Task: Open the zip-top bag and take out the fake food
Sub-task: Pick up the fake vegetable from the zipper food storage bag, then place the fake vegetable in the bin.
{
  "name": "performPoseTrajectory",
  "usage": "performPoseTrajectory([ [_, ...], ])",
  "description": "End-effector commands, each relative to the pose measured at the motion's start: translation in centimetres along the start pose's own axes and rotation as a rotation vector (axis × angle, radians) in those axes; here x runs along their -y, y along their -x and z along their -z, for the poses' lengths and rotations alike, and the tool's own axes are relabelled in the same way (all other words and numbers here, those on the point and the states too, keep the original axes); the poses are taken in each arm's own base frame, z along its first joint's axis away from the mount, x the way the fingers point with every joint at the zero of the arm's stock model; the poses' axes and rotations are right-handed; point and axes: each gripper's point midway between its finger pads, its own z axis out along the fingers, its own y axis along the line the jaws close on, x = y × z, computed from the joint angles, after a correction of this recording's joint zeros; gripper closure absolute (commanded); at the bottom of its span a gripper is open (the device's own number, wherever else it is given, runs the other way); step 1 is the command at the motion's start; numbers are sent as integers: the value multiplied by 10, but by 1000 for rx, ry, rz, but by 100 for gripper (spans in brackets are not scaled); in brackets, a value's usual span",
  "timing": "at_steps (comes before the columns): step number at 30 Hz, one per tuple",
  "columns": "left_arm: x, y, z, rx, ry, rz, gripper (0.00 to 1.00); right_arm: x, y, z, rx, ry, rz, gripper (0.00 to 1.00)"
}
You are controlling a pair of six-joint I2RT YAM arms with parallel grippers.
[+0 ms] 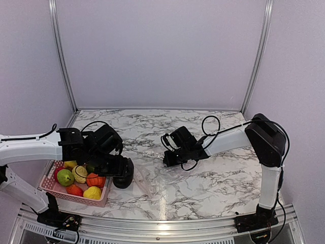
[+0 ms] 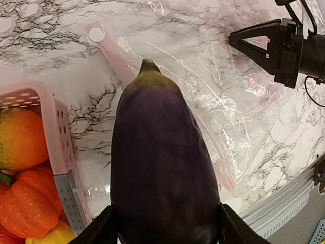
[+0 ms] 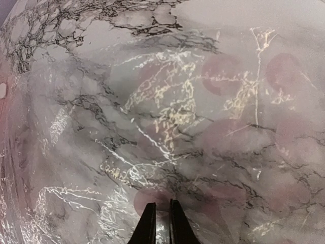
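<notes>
- Left gripper of mine is clamped on the dark purple eggplant, hanging just beside the pink basket.
- Other fake food lies in that basket.
- Beyond, the zip-top bag lies flat and see-through on the marble table.
- My right gripper, fingers almost together, sits at the bag's far side; whether it nips the film, I cannot tell.

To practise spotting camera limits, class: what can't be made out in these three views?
- Left wrist view: the eggplant fills the left end effector; bottom edge crops both.
- Same view: basket cut off by left edge.
- Right wrist view: whether the right end effector pinches the clear bag; bottom edge crops it.
</notes>
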Motion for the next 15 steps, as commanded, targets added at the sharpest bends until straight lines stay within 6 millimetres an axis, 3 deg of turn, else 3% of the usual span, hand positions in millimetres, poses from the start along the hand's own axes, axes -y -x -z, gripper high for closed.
performPoseTrajectory([
  [1,-12,9,32,74,28,66,57,16,-16,-8,-53,-38,-10,90],
  [7,-33,9,60,145,54,149,57,15,-18,-9,-62,-33,-6,90],
  [15,-92,-1,83,229,247,297,57,9,-8,-5,-48,-16,5,90],
])
